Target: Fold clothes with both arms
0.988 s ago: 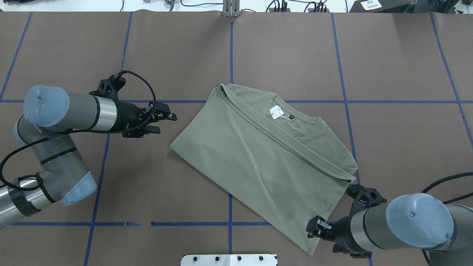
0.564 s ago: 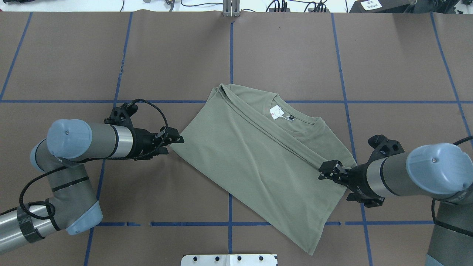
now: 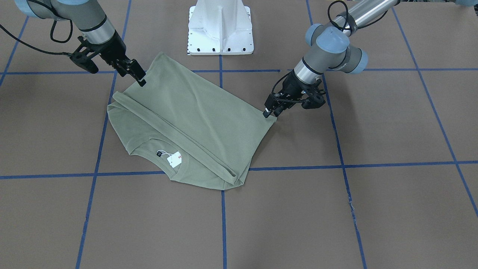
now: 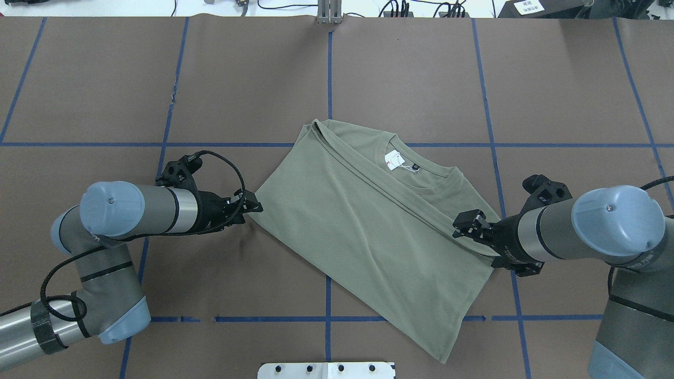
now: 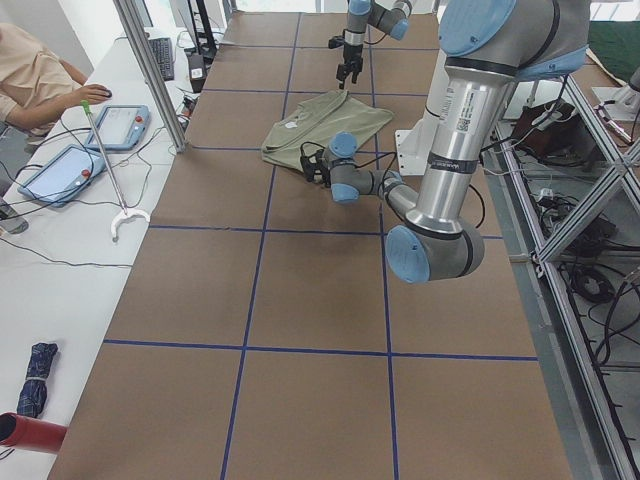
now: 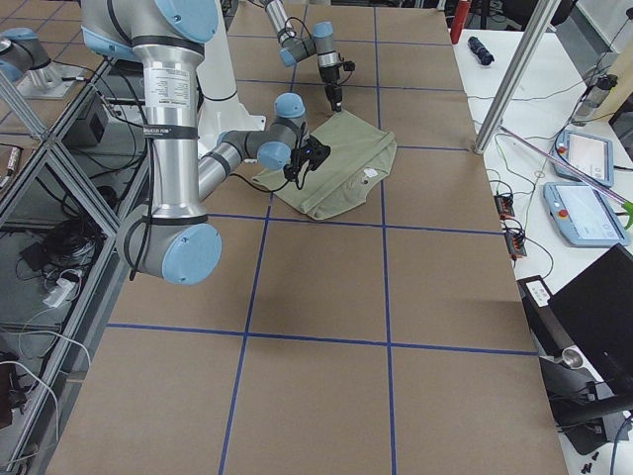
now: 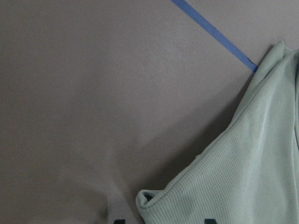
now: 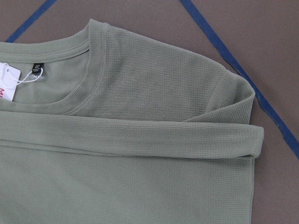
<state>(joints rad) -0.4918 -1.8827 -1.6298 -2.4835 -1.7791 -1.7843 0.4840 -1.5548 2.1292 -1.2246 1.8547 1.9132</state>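
From across the table, the green shirt [image 3: 194, 112] lies folded and askew at the middle of the table [image 3: 373, 209]. One corner reaches toward the robot's edge, and the paper tag [image 3: 174, 159] sits at the collar. The left gripper [image 3: 269, 111] meets one side corner and the right gripper [image 3: 139, 76] hovers above the opposite edge.

From overhead, the right gripper sits over the end of the folded sleeve [image 4: 379, 184].

The left wrist view shows that corner lying between two spread fingertips [image 7: 119, 221], so the jaws are parted.

The right wrist view shows only collar, tag and sleeve, so I cannot tell how its jaws stand.
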